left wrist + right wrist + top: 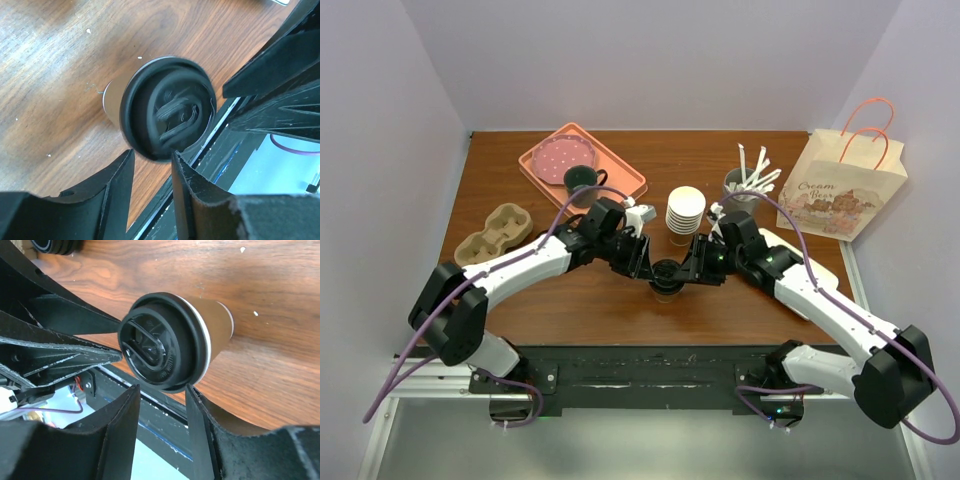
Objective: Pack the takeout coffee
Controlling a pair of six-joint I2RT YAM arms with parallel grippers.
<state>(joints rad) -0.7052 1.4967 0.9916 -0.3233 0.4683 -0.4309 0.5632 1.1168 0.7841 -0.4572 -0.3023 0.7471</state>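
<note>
One takeout coffee (667, 274), a kraft-brown paper cup with a black sip lid, stands near the table's front edge between both grippers. My left gripper (646, 267) reaches it from the left and my right gripper (693, 269) from the right. In the left wrist view the lid (167, 107) sits just past my left gripper (152, 156), whose jaws are apart and hold nothing. In the right wrist view the cup (167, 342) sits just past the tips of my right gripper (162, 389), also apart and empty. The gap of each gripper is narrower than the lid.
A pulp cup carrier (496, 232) lies at the left. A pink tray (620, 170) holds a pink plate and a dark green mug (582, 179). A stack of white cups (685, 212), a grey holder of stirrers (747, 180) and a handled paper bag (845, 185) stand behind.
</note>
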